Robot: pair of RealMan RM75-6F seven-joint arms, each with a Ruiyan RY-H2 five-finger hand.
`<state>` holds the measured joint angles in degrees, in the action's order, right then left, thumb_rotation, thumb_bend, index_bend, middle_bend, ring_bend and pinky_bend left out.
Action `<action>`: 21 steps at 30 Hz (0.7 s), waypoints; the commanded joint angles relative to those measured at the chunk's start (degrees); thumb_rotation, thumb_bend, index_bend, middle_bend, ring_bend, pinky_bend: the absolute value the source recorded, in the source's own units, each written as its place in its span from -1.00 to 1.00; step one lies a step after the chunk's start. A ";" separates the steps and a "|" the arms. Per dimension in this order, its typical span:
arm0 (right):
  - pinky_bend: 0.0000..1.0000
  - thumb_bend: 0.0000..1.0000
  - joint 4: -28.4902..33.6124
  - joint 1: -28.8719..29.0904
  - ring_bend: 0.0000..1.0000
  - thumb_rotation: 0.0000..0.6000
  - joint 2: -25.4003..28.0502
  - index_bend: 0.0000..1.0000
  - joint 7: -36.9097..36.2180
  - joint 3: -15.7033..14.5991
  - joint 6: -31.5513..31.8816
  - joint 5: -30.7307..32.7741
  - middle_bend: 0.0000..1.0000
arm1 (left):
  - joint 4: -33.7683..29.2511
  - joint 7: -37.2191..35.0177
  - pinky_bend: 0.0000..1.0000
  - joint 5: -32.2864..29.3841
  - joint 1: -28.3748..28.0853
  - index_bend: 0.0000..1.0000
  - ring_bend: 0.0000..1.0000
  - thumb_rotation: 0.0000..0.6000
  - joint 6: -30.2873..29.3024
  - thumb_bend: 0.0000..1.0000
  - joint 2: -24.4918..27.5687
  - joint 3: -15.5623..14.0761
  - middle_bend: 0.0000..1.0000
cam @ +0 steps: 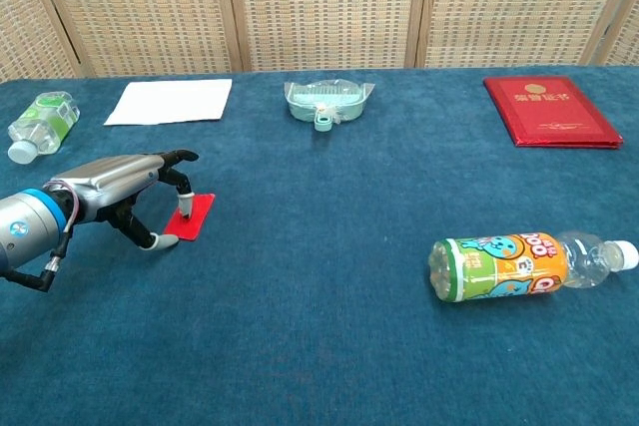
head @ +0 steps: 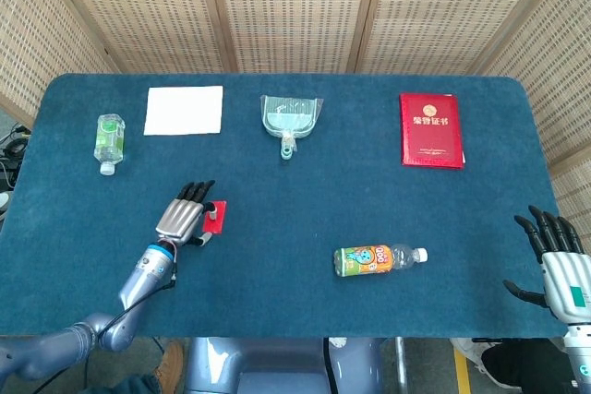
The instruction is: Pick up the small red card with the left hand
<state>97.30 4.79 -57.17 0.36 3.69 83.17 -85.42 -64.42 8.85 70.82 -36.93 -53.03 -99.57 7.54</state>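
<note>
Left robot hand (cam: 120, 187) at the red card (cam: 192, 215), chest and head views. The card lies flat on the blue counter (cam: 319, 326), directly under the fingertips (cam: 184, 205) of this hand; one fingertip presses on the card's near-left part, and the thumb (cam: 150, 241) rests on the counter at the card's edge. The fingers are curled down around the card but not yet clamped on it (whether the thumb has got under the edge cannot be told from either view). In the head view one fingertip covers part of the card's left side, and most of the card (head: 217, 216) shows.

Progress, as judged: the reach is done and contact is made; the pinch and the lift remain. The card is thin and flush with the cloth, so getting a purchase on its edge is probably the hard part.

The right robot hand (head: 559, 260) hangs over the counter's right edge, well apart from the card, fingers spread and holding nothing. A drink bottle (cam: 519, 264) lies well to the right of the left hand.
</note>
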 commanded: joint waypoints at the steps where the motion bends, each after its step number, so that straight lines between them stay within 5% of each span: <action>1: -1.00 -1.00 0.00 0.01 -1.00 1.00 0.02 -0.78 0.00 -0.01 -0.03 0.00 -1.00 | 0.13 0.17 -1.00 -0.11 -0.08 -0.03 -1.00 1.00 0.08 -0.22 0.01 0.09 -1.00; 21: -1.00 -1.00 0.17 0.04 -1.00 1.00 0.14 -0.77 -0.17 -0.11 -0.17 -0.02 -1.00 | 0.23 1.24 -1.00 -0.19 -0.36 0.10 -1.00 1.00 0.22 -0.13 -0.36 -0.05 -1.00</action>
<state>97.47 4.82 -57.03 0.19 3.58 83.01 -85.44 -64.28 9.97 70.64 -37.27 -52.83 -99.89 7.53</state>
